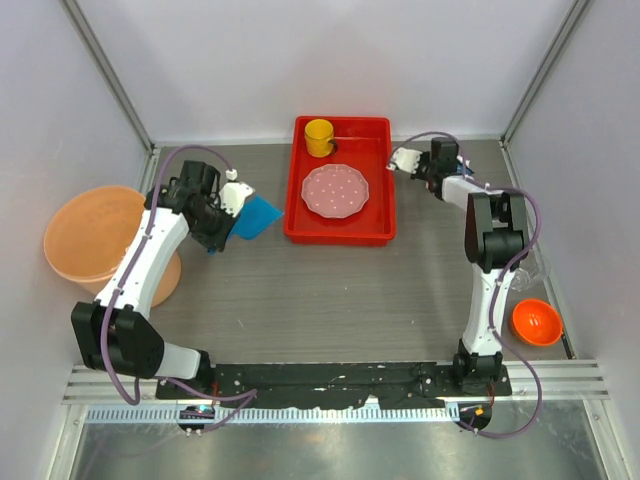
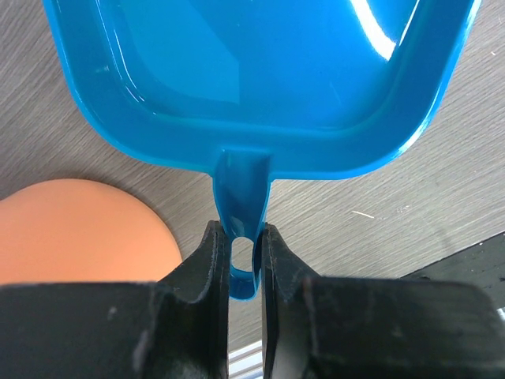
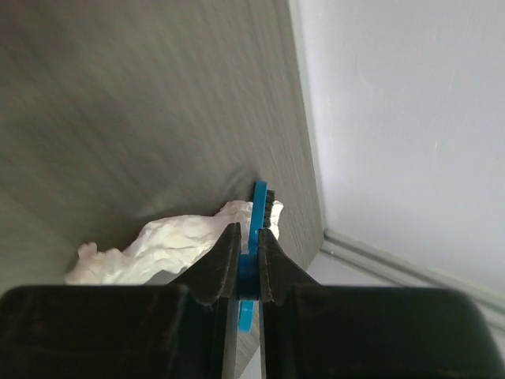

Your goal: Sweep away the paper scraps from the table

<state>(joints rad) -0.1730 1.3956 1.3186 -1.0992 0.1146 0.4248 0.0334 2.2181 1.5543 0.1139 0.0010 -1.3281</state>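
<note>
From overhead, my left arm is bent at the elbow near the front left. Its forearm reaches forward and inward, with the wrist pointed toward the red tray point(image 1: 340, 232). The left gripper point(image 2: 243, 237) has its jaws pinched on the looped handle of a blue dustpan point(image 2: 260, 71). The pan is held over the table point(image 1: 330, 290), its mouth facing away from the wrist. I cannot tell whether its lip touches the wood. A large orange basin point(image 1: 85, 240) sits beside that arm.

My right arm rises from its base to a raised elbow. From there the forearm stretches toward the far right of the table, ending just beside the tray's far right corner. The right gripper point(image 3: 248, 233) is squeezed onto the thin handle of a blue brush point(image 3: 260, 207), whose dark bristles point away from the wrist toward the table. One crumpled white paper scrap point(image 3: 158, 249) lies on the table right against the brush, close to the wall point(image 3: 402, 118).
</note>
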